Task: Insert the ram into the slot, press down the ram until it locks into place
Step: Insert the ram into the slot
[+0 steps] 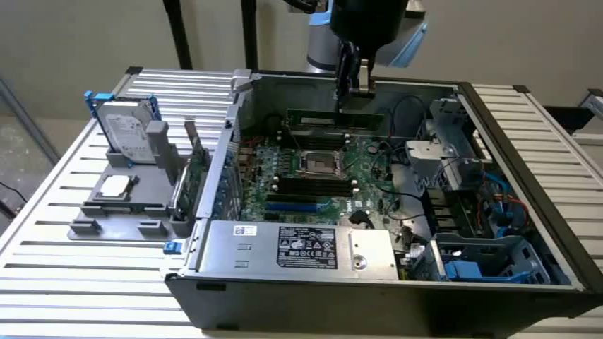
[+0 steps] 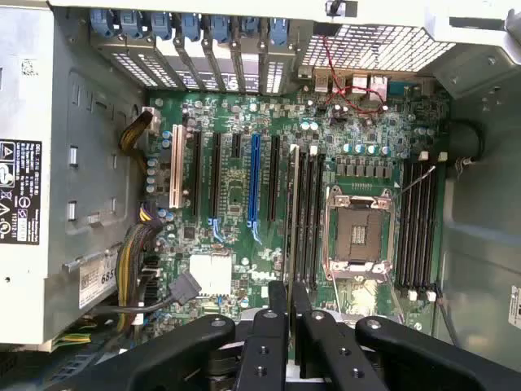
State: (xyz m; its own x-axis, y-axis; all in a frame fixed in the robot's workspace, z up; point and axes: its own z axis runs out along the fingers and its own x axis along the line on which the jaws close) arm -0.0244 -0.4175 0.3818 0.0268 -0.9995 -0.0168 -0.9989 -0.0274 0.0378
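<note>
We see the gripper [image 1: 354, 95] lowered into the open computer case [image 1: 377, 300], which takes up the middle of the slatted worktop [image 1: 56, 282] and reaches toward its edge on the exterior view's right. The fingers [image 2: 277, 303] are clenched on the ram [image 1: 320, 118], pinching its upper edge. The green stick hangs level above the motherboard [image 1: 363, 194], toward the far wall of the case, and is not seated.

In the wrist view the ram [image 2: 291, 220] shows edge-on, running parallel to the black slots [image 2: 312, 220] and just beside them. The CPU socket [image 2: 358, 232] lies on their other side, with more black slots past it. We cannot tell which slot the ram hangs over. In the exterior view the slots [image 1: 309, 186] lie near the CPU socket [image 1: 318, 164].

Near the worktop's edge on the exterior view's left, a grey fixture [image 1: 118, 205] carries an upright hard drive [image 1: 127, 131].
</note>
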